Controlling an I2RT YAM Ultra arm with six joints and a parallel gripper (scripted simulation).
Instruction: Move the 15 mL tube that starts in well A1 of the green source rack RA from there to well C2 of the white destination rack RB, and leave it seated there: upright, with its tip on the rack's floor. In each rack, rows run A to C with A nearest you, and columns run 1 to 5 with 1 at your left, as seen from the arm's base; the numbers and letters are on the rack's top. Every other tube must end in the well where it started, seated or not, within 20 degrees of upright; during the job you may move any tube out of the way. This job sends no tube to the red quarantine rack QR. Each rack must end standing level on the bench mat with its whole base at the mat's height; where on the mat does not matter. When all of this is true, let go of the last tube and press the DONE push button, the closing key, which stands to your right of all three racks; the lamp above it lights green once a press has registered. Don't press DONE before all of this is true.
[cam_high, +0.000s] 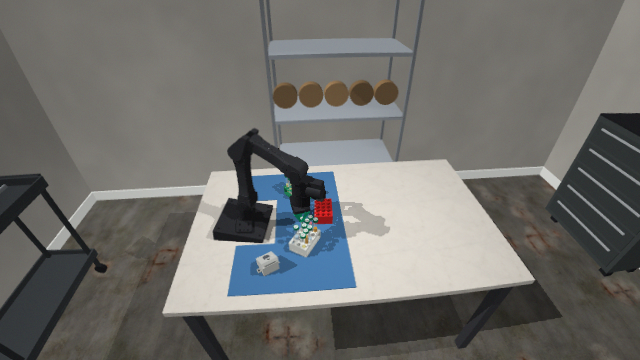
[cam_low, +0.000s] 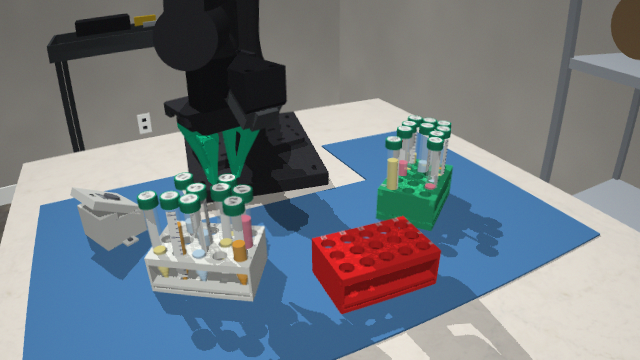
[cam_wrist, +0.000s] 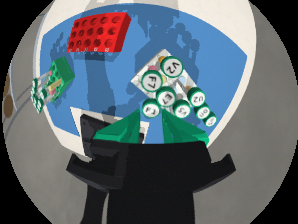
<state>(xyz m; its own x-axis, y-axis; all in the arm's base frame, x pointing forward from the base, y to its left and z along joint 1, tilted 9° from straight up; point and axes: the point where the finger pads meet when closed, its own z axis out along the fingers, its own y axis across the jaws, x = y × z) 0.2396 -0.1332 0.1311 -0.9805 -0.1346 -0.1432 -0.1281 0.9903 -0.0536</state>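
The white rack RB (cam_low: 210, 282) (cam_high: 300, 248) (cam_wrist: 141, 75) stands on the blue mat (cam_low: 75, 310) and holds several green-capped tubes. My gripper (cam_low: 220, 176) (cam_wrist: 151, 112) (cam_high: 302, 216), with green fingers, hangs straight down over the side of this rack nearest the arm. Its tips are at the height of the caps, close to one green cap (cam_low: 227, 178). The fingers stand a little apart with nothing between them. The green rack RA (cam_low: 415, 200) (cam_high: 288, 189) (cam_wrist: 60, 72) stands apart with several capped tubes.
The empty red rack QR (cam_low: 380, 270) (cam_high: 324, 210) (cam_wrist: 100, 32) stands between the two other racks. The grey DONE button box (cam_low: 107, 220) (cam_high: 267, 263) stands beyond the white rack. The arm's black base (cam_high: 243, 225) is behind them.
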